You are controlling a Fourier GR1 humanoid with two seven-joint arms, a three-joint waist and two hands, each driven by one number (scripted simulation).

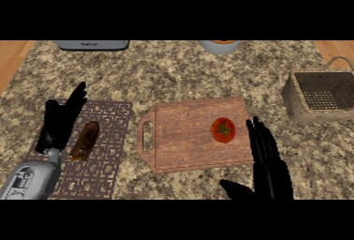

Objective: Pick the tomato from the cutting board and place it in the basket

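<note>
I see the tomato (223, 130), red with a small green stem spot facing up, lying on the right half of the board (183, 145). The board is a reddish-brown wooden slab, flat on the counter, with its slotted handle at 9 o'clock. The basket (307, 108) is woven, tan and square, with a looped handle at its far side; it stands upright at about 2 o'clock from the tomato, well apart from the board.
</note>
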